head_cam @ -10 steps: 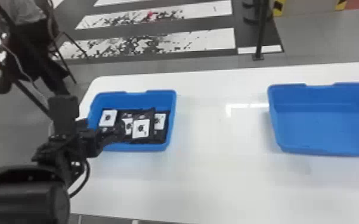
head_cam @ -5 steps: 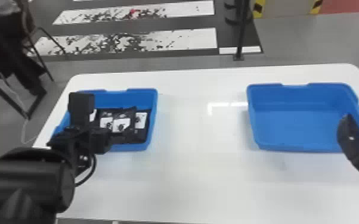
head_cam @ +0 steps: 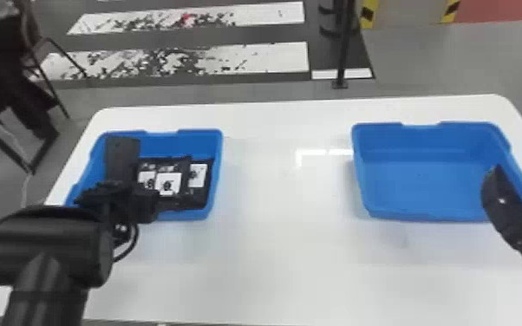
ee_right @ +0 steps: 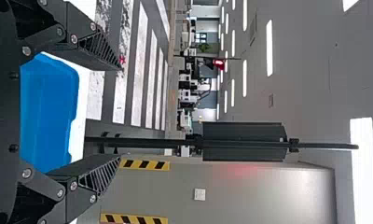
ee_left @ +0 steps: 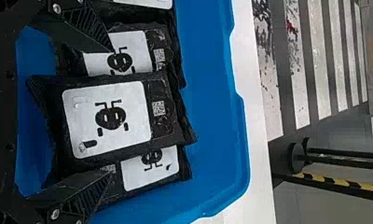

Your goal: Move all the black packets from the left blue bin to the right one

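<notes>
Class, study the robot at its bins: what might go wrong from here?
The left gripper is open around the top packet, its fingers over the overlapped neighbours; closing might snag those too.

The right gripper appears over the right bin's side; it might bump the bin.

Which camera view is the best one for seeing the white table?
The head view: it shows most of the table, far corners included. The left wrist view shows a strip along the left bin; the right wrist view shows strips beside the right bin.
</notes>
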Controlling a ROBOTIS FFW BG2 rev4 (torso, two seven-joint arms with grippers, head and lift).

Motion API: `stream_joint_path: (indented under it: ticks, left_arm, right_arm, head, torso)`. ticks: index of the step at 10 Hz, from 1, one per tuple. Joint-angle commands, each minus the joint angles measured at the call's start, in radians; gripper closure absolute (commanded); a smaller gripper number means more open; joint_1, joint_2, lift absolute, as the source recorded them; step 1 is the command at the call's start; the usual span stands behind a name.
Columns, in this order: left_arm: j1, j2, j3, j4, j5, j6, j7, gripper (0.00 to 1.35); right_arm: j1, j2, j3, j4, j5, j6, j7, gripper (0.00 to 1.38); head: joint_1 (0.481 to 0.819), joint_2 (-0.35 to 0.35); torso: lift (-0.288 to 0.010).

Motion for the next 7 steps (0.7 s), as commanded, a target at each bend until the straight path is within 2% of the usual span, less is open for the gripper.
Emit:
stream_joint_path:
  ticks: [1,2,3,4,5,7]
  left_arm:
    - [-0.019,0.001,-0.004,0.03,0.0,-0.003,-0.014,0.16]
    - [-0.026,0.0,-0.004,0.038,0.004,0.007,-0.024,0.4]
    - [-0.026,0.0,-0.006,0.038,0.008,0.011,-0.026,0.9]
    - [-0.019,-0.002,-0.006,0.038,0.006,-0.011,-0.029,1.13]
    - [-0.016,-0.002,-0.006,0.028,-0.004,-0.057,-0.047,1.21]
    - [0.04,0.0,0.01,-0.117,-0.05,-0.038,-0.063,1.21]
  right_arm:
    - [0.0,0.001,0.0,0.0,0.0,0.0,0.0,0.4]
    - [0.0,0.001,0.0,0.0,-0.002,0.0,0.0,0.4]
    - [0.002,0.001,0.0,-0.002,-0.002,0.0,0.0,0.4]
    - [0.002,0.001,0.0,-0.002,-0.004,0.0,0.0,0.4]
    - [0.005,0.001,0.0,-0.002,-0.004,0.0,0.0,0.4]
    - [0.005,0.001,0.0,-0.002,-0.004,0.0,0.0,0.4]
  head:
    - [0.695,0.112]
    - [0.695,0.109]
    - [0.695,0.106]
    - [0.695,0.104]
    - [0.695,0.1]
    - [0.695,0.093]
  torso:
    - [-0.14]
    - [-0.14]
    - [-0.14]
    - [-0.14]
    - [-0.14]
    - [-0.14]
